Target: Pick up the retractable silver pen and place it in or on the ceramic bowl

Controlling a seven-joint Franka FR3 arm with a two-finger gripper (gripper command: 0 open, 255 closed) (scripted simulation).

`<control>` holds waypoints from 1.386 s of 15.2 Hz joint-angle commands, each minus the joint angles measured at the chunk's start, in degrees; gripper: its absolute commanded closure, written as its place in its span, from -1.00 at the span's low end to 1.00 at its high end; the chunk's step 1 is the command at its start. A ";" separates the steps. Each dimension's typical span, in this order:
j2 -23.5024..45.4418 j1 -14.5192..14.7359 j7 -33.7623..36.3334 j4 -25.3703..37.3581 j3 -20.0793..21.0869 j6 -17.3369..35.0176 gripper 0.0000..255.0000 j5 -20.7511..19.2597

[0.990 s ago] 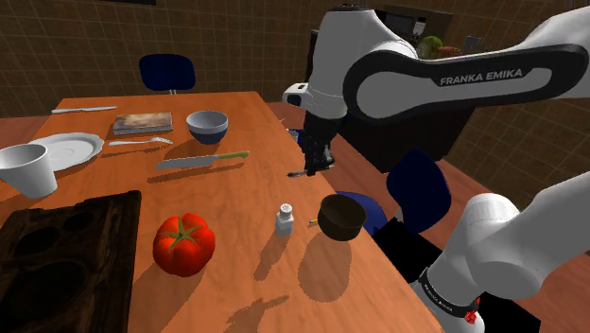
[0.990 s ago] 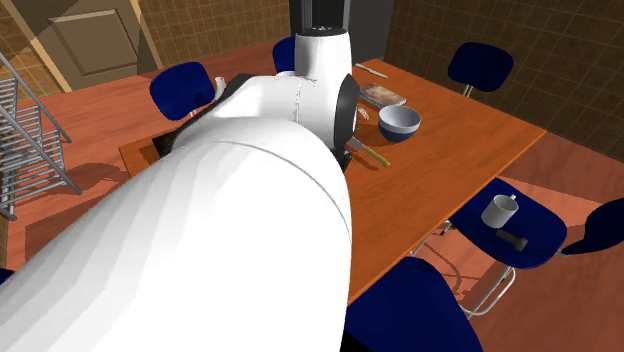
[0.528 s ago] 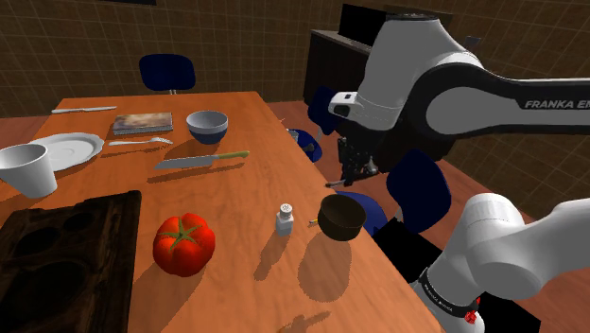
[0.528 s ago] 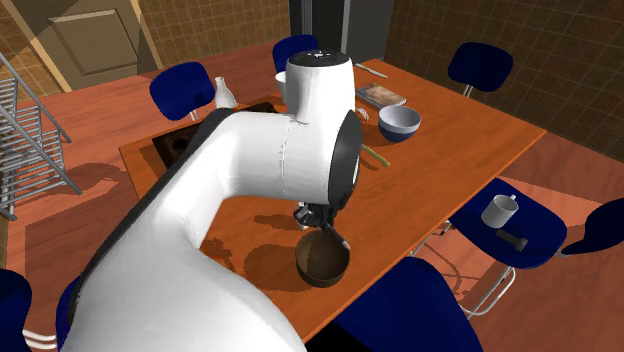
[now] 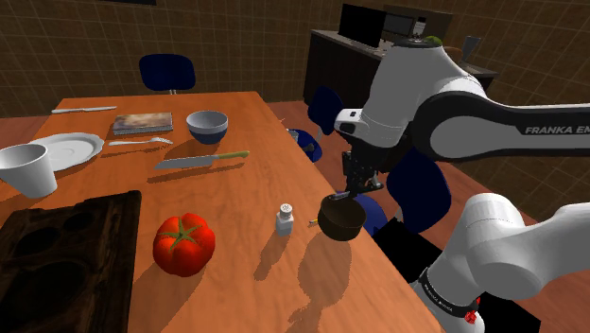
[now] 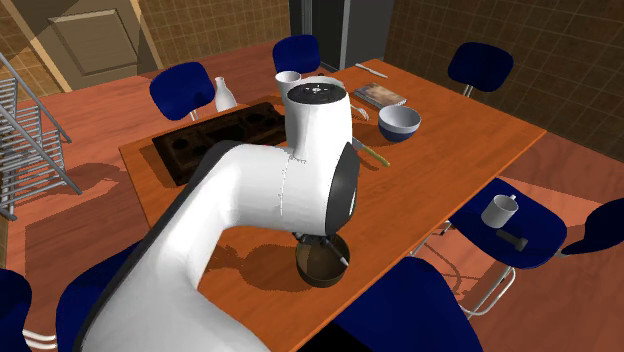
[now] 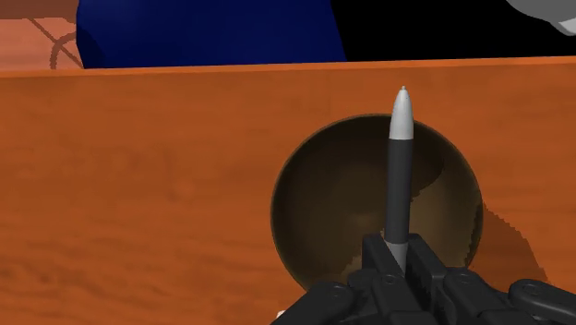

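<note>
Over the bowl [image 7: 318, 198], fingers [image 7: 373, 266] clasp a dark, silver-tipped pen [image 7: 398, 175].

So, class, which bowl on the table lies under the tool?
The dark brown bowl, beneath the tool clasping the pen; the blue bowl stands far off.

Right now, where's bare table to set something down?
Bare wood between knife, tomato and shaker; also the table end nearest the shoulder camera, past the brown bowl. Crowded around plate, cup and book.
</note>
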 commanded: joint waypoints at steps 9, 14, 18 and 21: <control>1.42 0.17 0.33 -6.18 0.51 7.62 1.00 0.34; 1.43 0.17 0.33 -6.18 0.51 7.63 1.00 0.34; 1.43 0.17 0.33 -6.18 0.51 7.63 -1.00 0.34; 1.43 0.17 0.33 -6.18 0.51 7.63 -1.00 0.34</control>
